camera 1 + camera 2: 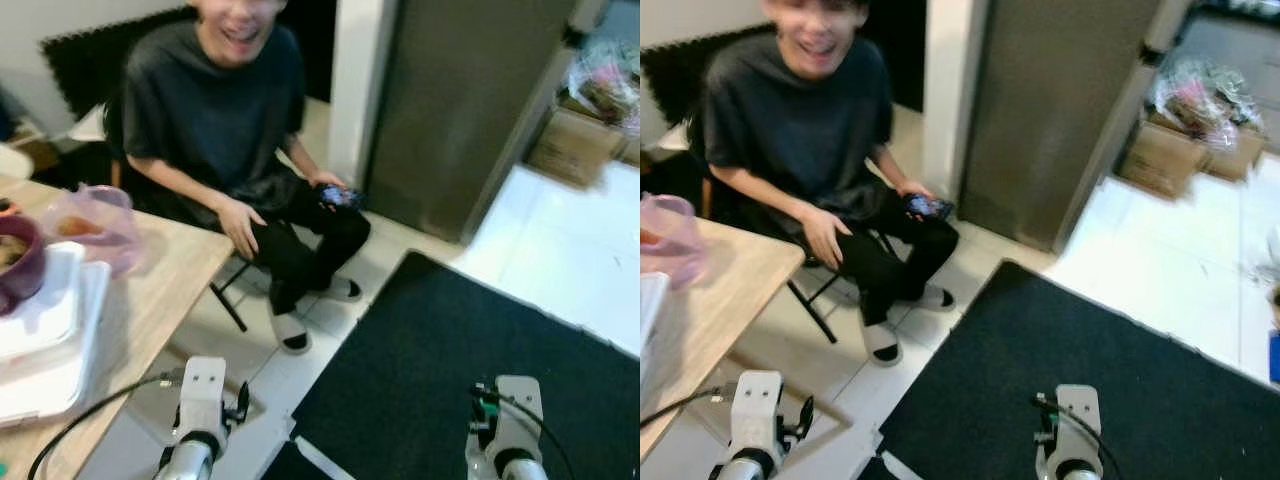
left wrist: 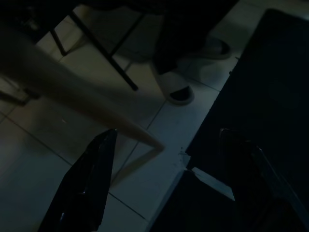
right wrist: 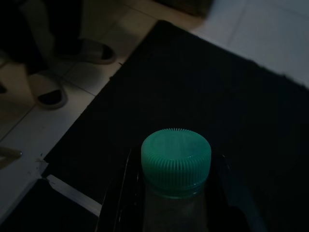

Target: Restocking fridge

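Right pincer (image 3: 171, 193) pinching a clear plastic bottle with a ribbed green cap (image 3: 176, 164) above the black floor mat (image 1: 450, 350), left pincer (image 2: 169, 183) spread and empty: the carrying step, judged to need a walk towards the grey fridge (image 1: 470, 100).

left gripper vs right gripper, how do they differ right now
The left gripper is open and holds nothing, above pale floor tiles. The right gripper is shut on a clear bottle with a green cap, above the black mat. Both have two long black fingers.
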